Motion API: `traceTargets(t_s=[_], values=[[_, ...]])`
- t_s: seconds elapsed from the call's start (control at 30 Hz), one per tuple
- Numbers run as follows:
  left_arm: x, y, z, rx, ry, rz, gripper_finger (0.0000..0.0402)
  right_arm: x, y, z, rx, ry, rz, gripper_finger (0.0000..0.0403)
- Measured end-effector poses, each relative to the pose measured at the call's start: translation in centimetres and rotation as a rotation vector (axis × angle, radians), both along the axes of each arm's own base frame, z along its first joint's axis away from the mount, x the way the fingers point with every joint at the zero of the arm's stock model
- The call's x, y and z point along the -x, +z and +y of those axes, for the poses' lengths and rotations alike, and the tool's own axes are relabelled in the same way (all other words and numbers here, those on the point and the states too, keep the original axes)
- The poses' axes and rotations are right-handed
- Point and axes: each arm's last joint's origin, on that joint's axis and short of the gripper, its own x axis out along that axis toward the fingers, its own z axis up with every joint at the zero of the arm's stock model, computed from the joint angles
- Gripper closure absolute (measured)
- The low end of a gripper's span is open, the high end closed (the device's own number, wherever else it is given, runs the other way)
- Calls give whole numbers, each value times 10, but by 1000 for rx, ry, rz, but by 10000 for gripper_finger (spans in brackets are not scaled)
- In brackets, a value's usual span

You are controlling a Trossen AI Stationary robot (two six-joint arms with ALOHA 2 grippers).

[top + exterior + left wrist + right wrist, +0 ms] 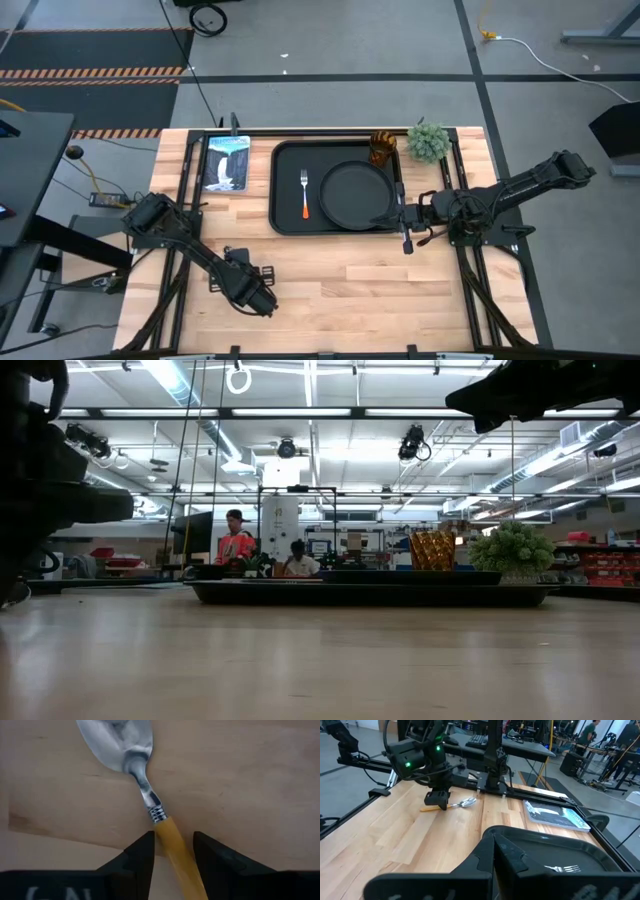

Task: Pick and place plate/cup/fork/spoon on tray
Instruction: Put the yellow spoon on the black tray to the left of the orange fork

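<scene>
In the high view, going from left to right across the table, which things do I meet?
Left gripper over the spoon → picture card → tray rim → fork → plate → cup → plant → right arm.

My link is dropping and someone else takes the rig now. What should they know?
Left hand: open, low over the table, fingers either side of the spoon's orange handle; no grip yet.
Right hand: shut, empty, at the tray's right edge.
Done: fork, plate and cup are on the tray.
Left: grasp the spoon and place it on the tray.
</scene>
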Motion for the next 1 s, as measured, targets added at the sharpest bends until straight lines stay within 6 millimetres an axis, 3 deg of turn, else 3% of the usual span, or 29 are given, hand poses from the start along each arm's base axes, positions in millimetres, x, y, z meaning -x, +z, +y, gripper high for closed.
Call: traceTargets(t_s=[0.3, 0.73, 0.83, 1.0], values=[[0, -3, -1, 35, -50, -11, 268, 0, 0, 0, 0, 0, 1, 394], [-2, -3, -2, 55, -271, 18, 338, 0, 0, 0, 0, 0, 1, 394], [-2, -3, -2, 52, -230, 11, 331, 0, 0, 0, 0, 0, 1, 394], [-2, -3, -2, 51, -177, 5, 283, 0, 0, 0, 0, 0, 1, 394]])
